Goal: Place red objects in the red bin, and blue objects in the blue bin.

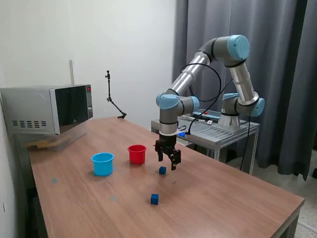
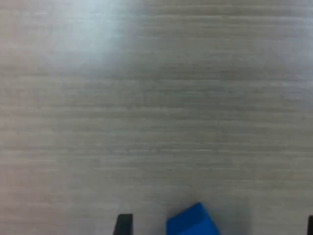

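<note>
Pincer (image 1: pixel 168 161) hung open, empty, just above a blue cube (image 1: pixel 162 170); 2nd blue cube (image 1: pixel 154 199) lay nearer the camera. Red cup (image 1: pixel 137 154) and blue cup (image 1: pixel 102 163) sat beyond it, only in ext. view. Wrist cam showed one cube (image 2: pixel 191 223) between fingertips (image 2: pixel 123 225). No readable writing.

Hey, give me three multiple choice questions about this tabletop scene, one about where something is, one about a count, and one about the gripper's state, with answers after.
1. Where does the red cup stand relative to the light blue cup in the exterior view?
A. To its right
B. To its left
C. Stacked inside it

2. How many blue cubes lie on the table?
A. None
B. Two
C. Four

3. What is the gripper doing?
A. Clamping the red cup
B. Resting inside the microwave
C. Open, holding nothing, above the table

Answers:
1 A, the red cup sits on the exterior view's right of the blue one.
2 B, one cube near the gripper, another closer to the camera.
3 C, its fingers are spread and hold nothing.
</note>
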`<state>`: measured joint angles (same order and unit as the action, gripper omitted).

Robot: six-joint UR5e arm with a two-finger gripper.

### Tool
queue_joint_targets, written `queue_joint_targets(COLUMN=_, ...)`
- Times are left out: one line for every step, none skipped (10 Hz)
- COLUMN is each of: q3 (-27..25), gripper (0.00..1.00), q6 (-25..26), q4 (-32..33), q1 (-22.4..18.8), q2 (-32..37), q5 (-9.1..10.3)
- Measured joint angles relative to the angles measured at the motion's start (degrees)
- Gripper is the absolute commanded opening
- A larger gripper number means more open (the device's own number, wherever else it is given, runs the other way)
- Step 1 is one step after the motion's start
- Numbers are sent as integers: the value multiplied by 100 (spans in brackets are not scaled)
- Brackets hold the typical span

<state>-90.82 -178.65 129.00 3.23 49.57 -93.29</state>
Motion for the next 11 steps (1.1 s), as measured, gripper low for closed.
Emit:
queue_joint_targets(q3=1, gripper=100, q6=429, q4=10, q1=1, q2=0, q5=-95)
queue_joint_targets(q3=-5, gripper=100, q6=934, q4=16, q1=2, q2=0, q5=-186)
queue_joint_targets(q3=-15, gripper=100, q6=1443, q4=18, q1=2, q2=0, q5=-243)
queue_joint_targets(q3=-23, gripper=100, q6=1897, q4=22, q1=2, q2=0, q5=-273)
queue_joint_targets(q3=-27, gripper=100, q6=2314, q4=25, q1=1, q2=0, q5=-285)
queue_joint_targets(q3=-27, gripper=100, q6=2703, q4=27, q1=-5, q2=0, q5=-290)
queue_joint_targets(q3=-10, gripper=100, q6=3019, q4=28, q1=-12, q2=0, q5=-293)
queue_joint_targets(q3=28, gripper=100, q6=3270, q4=28, q1=-20, q2=0, q5=-296)
queue_joint_targets(q3=64, gripper=100, q6=3542, q4=26, q1=-31, q2=0, q5=-299)
queue_joint_targets(q3=99, gripper=100, q6=3839, q4=21, q1=-45, q2=-1, q5=-310)
queue_joint_targets(q3=129, gripper=100, q6=4143, q4=16, q1=-59, q2=-8, q5=-365)
